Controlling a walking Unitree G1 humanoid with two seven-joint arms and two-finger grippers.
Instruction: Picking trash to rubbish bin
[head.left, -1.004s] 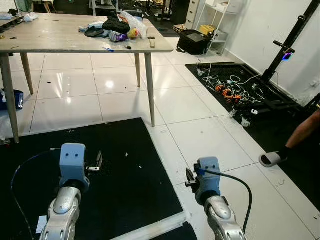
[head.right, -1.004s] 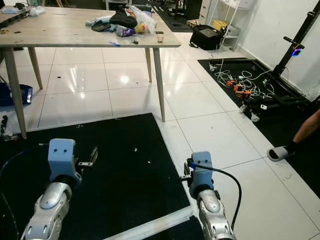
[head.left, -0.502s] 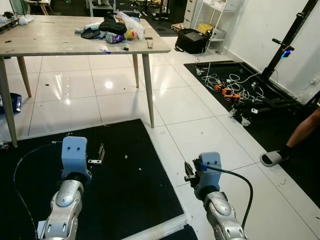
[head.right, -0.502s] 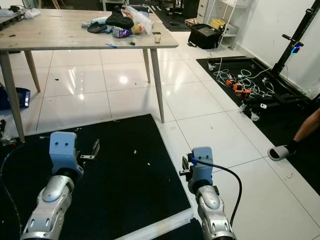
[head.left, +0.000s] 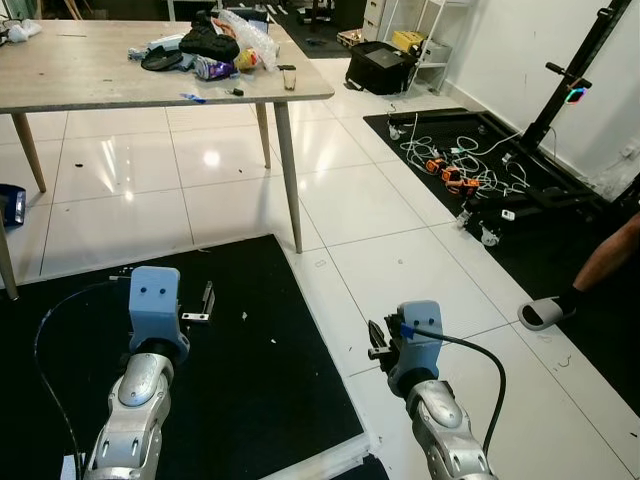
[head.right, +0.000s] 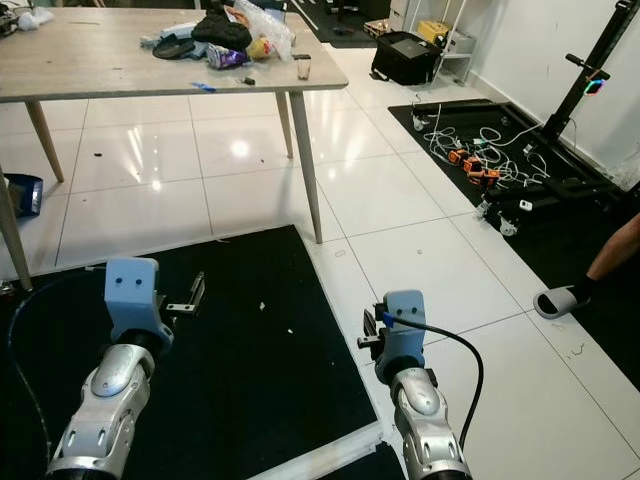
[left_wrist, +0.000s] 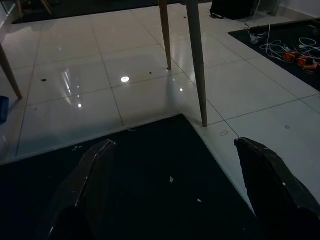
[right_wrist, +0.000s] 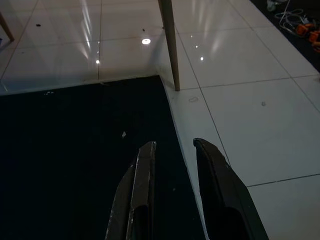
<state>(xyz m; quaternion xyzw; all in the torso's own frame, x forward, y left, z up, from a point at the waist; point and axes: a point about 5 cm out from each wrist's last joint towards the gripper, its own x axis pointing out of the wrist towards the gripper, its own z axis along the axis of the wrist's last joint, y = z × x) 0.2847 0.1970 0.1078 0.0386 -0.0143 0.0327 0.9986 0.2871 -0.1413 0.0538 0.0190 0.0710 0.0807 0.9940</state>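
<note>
A pile of trash (head.left: 215, 45), with a clear plastic bag, a black item and a purple wrapper, lies on the far right end of a wooden table (head.left: 90, 70). Small white scraps (head.left: 245, 316) dot the black floor mat (head.left: 250, 390). My left gripper (left_wrist: 175, 165) hangs over the mat, wide open and holding nothing; in the left eye view the left gripper (head.left: 205, 300) sits low on the left. My right gripper (right_wrist: 175, 145) hovers over the mat's right edge, its fingers a narrow gap apart with nothing between them.
A table leg (head.left: 288, 175) stands at the mat's far corner. Tangled cables (head.left: 450, 165) and a black stand lie on a dark mat to the right. A person's foot in a slipper (head.left: 545, 313) rests at the right edge. A black bag (head.left: 385, 70) sits behind.
The whole picture has shifted: the table and the mat's far corner sit further left. Both arms have shifted and risen a little and the fingers have not opened or closed.
</note>
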